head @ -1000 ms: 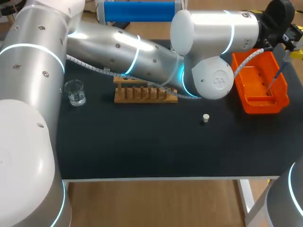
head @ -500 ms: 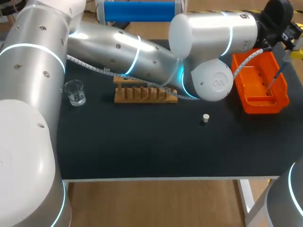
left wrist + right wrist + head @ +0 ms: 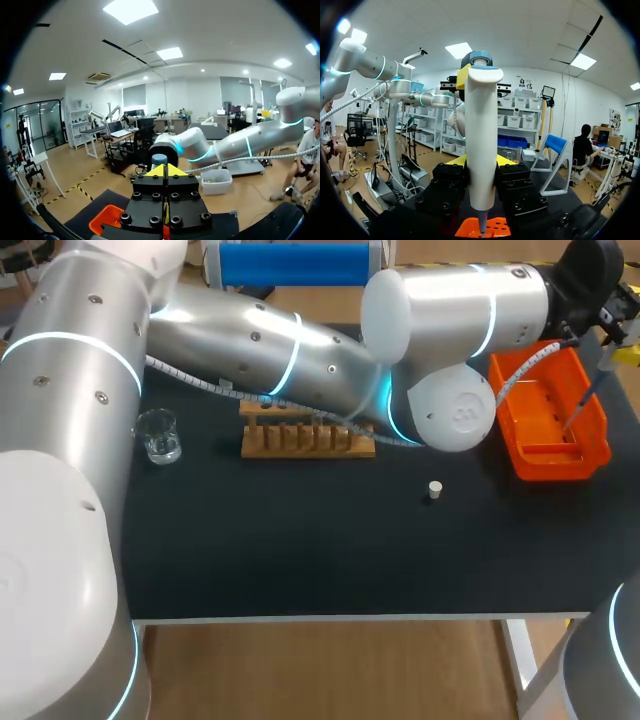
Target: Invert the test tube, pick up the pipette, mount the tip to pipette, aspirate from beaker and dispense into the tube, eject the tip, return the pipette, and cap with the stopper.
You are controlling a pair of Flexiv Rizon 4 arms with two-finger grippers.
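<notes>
Glass beaker (image 3: 158, 435) upright at the far left of the black table (image 3: 300, 550), well apart from everything else. Next along, wooden rack (image 3: 305, 438), back edge hidden under the left arm (image 3: 250, 340), which is stretched across the table toward the far right corner. Small white stopper (image 3: 434, 490) alone on the table, nearer the front, between rack and orange bin (image 3: 545, 455). Above that bin, pipette (image 3: 585, 400), slightly tilted, narrow end pointing down over the bin's inside. Contact with the bin's floor: cannot tell. Right gripper (image 3: 481, 161) clamped on the pipette's white body, one yellow-tipped finger on each side. Left gripper (image 3: 165, 170) just beside the pipette's blue-grey top, fingertips pressed together.
</notes>
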